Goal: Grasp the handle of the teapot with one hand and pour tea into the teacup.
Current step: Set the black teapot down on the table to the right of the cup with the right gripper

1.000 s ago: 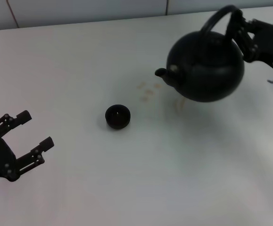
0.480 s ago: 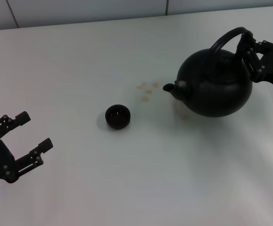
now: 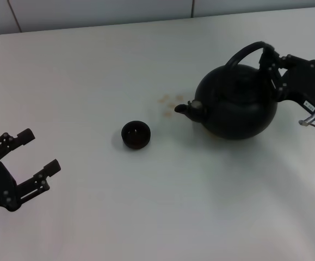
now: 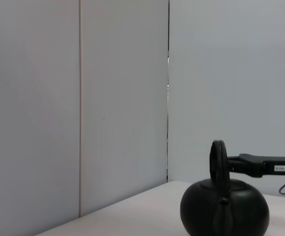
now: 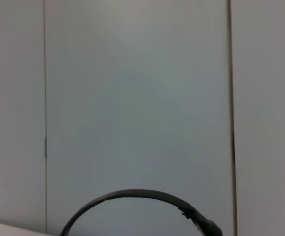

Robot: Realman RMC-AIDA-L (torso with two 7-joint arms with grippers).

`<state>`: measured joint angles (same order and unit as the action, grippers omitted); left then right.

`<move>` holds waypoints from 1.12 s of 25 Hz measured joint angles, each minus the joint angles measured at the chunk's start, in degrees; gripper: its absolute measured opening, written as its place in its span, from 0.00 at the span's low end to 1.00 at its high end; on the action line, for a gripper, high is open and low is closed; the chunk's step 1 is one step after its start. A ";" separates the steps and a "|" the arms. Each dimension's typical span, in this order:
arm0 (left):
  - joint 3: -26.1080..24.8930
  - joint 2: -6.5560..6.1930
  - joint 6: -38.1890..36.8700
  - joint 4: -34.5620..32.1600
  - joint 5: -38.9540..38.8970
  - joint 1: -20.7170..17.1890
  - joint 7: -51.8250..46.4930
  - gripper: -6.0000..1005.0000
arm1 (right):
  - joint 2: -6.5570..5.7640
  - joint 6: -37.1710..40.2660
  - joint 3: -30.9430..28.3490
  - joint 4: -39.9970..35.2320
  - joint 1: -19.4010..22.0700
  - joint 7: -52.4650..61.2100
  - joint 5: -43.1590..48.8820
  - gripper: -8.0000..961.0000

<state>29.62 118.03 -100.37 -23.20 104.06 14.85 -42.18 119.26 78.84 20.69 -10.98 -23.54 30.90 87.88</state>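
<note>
Teapot (image 3: 236,103) is the star here, but nearest the camera comes the left gripper (image 3: 26,157), low at the left edge of the head view, black fingers spread wide apart with nothing between them, pointing out over the white table (image 3: 146,217). It sits well apart from everything else.

Moving further out, there's the teacup (image 3: 136,134), a tiny dark bowl standing upright on the table, roughly mid-way across, all on its own. Just past it, between cup and pot, a scatter of small brownish spots (image 3: 171,103) marks the tabletop.

And now the teapot itself, right of centre: round, matte black, sitting about level, its short spout (image 3: 187,109) aimed left toward the teacup but well short of it. The arched handle (image 3: 244,53) stands up over the lid. At the handle's right end, the right gripper (image 3: 271,68) reaches in from the right edge, forearm stretched across horizontally, its fingers clamped on the hoop near where it meets the pot's shoulder.

From the left wrist camera, the teapot (image 4: 225,214) shows end-on, the handle (image 4: 218,162) a narrow upright loop, with the right arm (image 4: 260,165) running out level behind it against a pale panelled wall (image 4: 122,98). The right wrist camera catches only the handle's curve (image 5: 137,196) against that same wall.
</note>
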 joint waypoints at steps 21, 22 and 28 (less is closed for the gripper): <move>-0.08 0.09 -0.72 0.09 0.00 -0.39 -0.01 0.79 | 0.05 -4.34 -0.91 3.28 -0.30 -4.48 -0.48 0.24; -0.09 0.09 -0.74 0.09 0.00 -0.41 -0.02 0.79 | 0.04 -3.64 -1.78 3.40 0.03 -4.37 -0.48 0.25; -0.19 0.09 -0.85 0.09 0.00 -0.44 -0.12 0.79 | -0.06 -1.19 -2.76 3.51 1.05 -3.89 -0.47 0.43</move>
<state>29.43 118.12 -101.23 -23.11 104.06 14.41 -42.30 119.20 77.65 17.93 -7.47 -22.49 27.00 87.40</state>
